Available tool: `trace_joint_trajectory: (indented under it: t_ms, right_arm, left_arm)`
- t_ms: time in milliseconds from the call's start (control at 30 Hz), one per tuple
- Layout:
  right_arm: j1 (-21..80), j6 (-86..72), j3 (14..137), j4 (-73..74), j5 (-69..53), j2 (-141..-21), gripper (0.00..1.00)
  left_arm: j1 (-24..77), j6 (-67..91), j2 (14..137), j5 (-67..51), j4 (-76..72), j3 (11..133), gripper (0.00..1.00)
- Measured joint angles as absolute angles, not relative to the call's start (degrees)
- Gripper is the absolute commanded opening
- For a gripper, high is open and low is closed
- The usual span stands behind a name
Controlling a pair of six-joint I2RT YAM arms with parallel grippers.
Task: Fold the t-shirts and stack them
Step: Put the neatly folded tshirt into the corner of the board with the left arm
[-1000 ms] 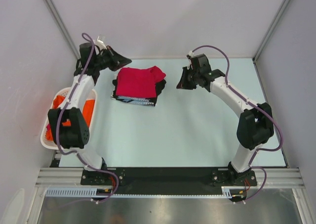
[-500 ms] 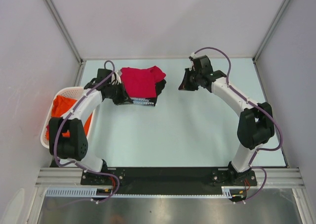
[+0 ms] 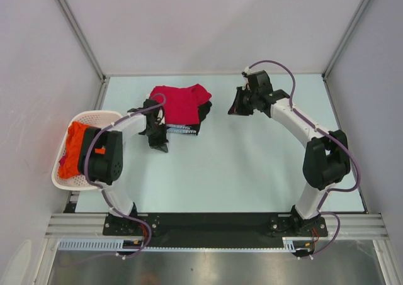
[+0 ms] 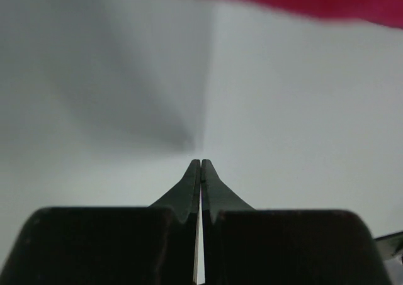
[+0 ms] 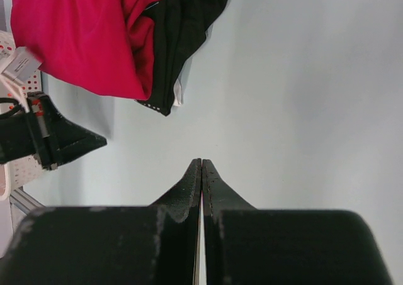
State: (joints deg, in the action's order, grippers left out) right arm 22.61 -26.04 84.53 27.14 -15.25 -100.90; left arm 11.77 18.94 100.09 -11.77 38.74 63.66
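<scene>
Overhead view of a pale desk point(image 3: 239, 172) with two robot arms. A folded pile sat toward the far left of the desk: a red t-shirt point(image 3: 181, 102) lay on top of black t-shirts point(image 3: 204, 112), whose printed edge showed along the near side. An orange t-shirt point(image 3: 78, 139) lay crumpled in a white basket point(image 3: 60, 182) at the left edge.

The left fingers point(image 3: 158, 145) were pressed together and empty, tipped down toward the desk just beside the pile's near left corner. The right fingers point(image 3: 234, 109) were also pressed together and empty, near the pile's right side.

The orange shirt probably came next. Doing that well would mean swinging left without brushing the pile, spreading the fingers before reaching in, pinching a raised fold and lifting clear of the basket rim.

The pile ran slightly longer left to right, with its printed fold edge facing the arm bases. The orange shirt was bunched, with no clear axis.
</scene>
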Motion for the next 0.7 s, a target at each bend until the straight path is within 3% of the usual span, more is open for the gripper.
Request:
trace_joint_trajectory:
  t_ms: [700]
  right_arm:
    - [19.3, -25.3, 84.2, 27.1, -16.5, -100.9, 0.00]
  left_arm:
    - [19.2, 19.6, 116.3, -4.6, 38.9, 82.8, 0.00]
